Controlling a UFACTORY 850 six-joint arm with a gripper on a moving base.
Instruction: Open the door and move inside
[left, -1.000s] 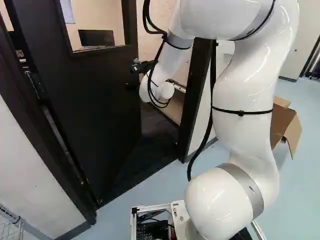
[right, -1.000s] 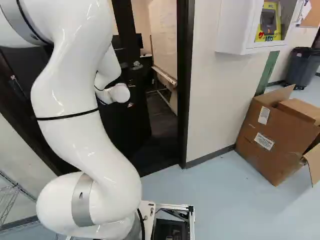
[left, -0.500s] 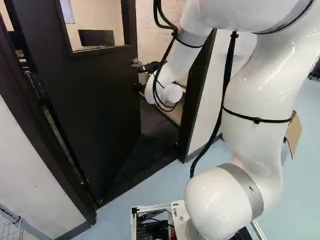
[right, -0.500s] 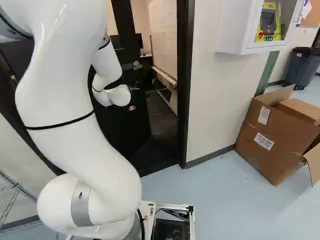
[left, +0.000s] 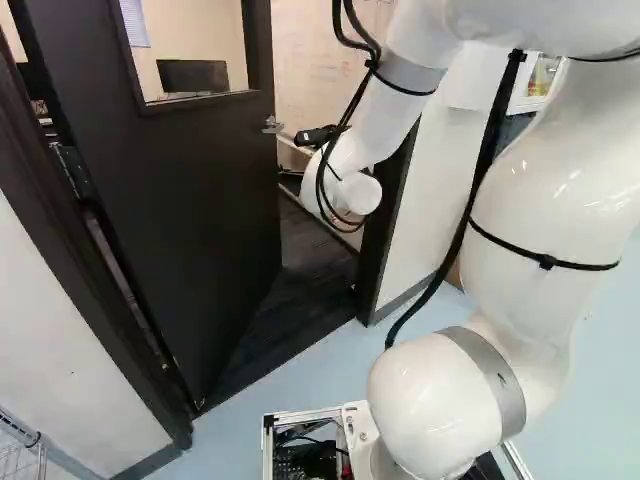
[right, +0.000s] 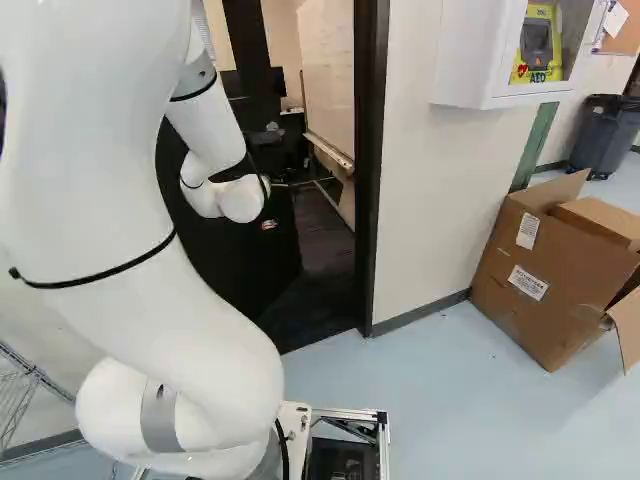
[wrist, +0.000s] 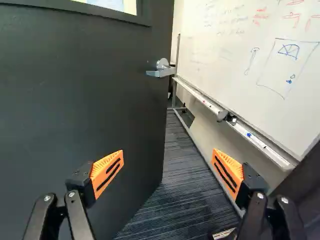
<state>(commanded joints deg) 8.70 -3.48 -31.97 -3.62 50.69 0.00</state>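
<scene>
Inward points the door (left: 200, 210), long axis upright; the gripper (wrist: 168, 152) stands spread, released

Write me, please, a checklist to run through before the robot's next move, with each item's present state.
1. Door standing open: ok, ajar, with carpet showing past its edge.
2. Gripper off the door handle: ok, fingers open and the handle ahead of them.
3. Arm clear of the door frame: cannot tell; it overlaps the frame in the left base view.
4. Gap wide enough for the base: cannot tell.
5. Base inside: not ok, outside the doorway.
</scene>
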